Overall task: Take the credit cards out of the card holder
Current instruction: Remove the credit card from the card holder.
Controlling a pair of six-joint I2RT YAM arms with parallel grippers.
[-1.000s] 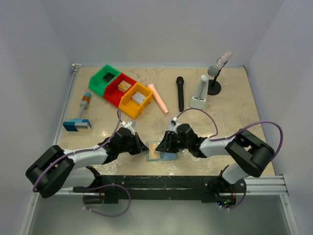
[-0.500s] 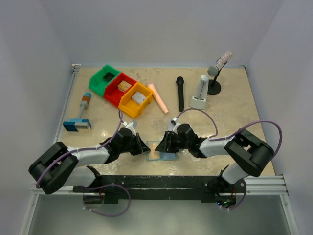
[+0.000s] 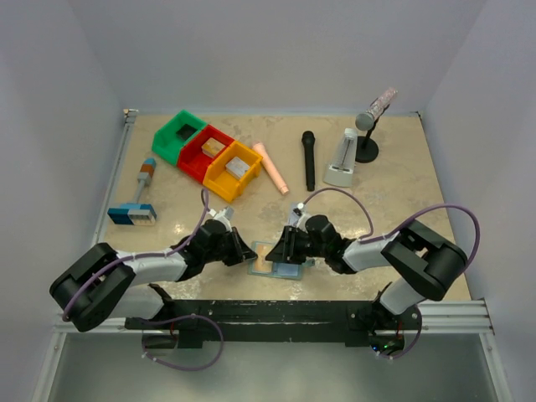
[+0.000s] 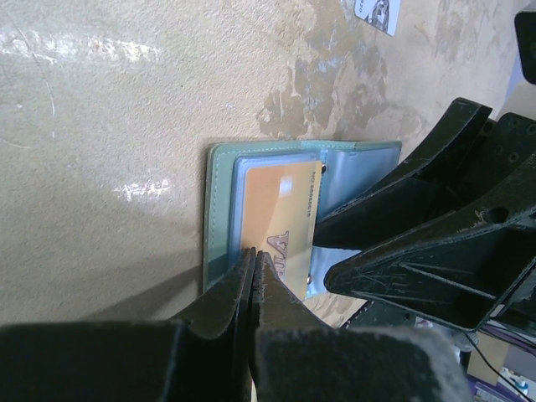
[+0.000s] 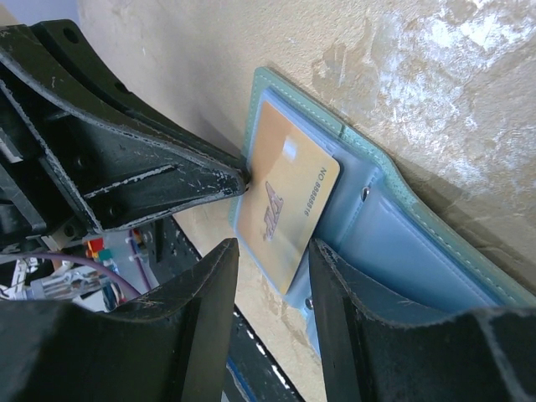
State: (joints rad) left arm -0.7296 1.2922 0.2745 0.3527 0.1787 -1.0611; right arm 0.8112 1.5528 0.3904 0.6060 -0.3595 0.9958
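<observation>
The card holder (image 3: 287,266) lies open and flat on the table between my two grippers, pale teal with blue inner pockets (image 5: 402,243) (image 4: 219,201). A golden-tan credit card (image 3: 263,255) (image 4: 280,209) (image 5: 289,197) sticks partway out of its left pocket. My left gripper (image 3: 248,251) (image 4: 254,258) is shut, its tip pressing on the card's edge by the holder's left rim. My right gripper (image 3: 281,250) (image 5: 274,248) is open and straddles the card's near corner, one finger (image 5: 356,318) resting on the blue pocket. A small pale printed card (image 4: 374,12) shows at the top edge of the left wrist view.
Green (image 3: 178,134), red (image 3: 205,151) and orange (image 3: 232,170) bins stand at the back left. A pink cylinder (image 3: 270,166), a black microphone (image 3: 308,159), a white stand (image 3: 341,159) and a microphone on a stand (image 3: 373,113) lie behind. A striped block (image 3: 131,214) sits far left.
The golden-tan card now shows more over the holder's left half than a second ago. Both grippers stay close together at the holder with only slight shifts.
</observation>
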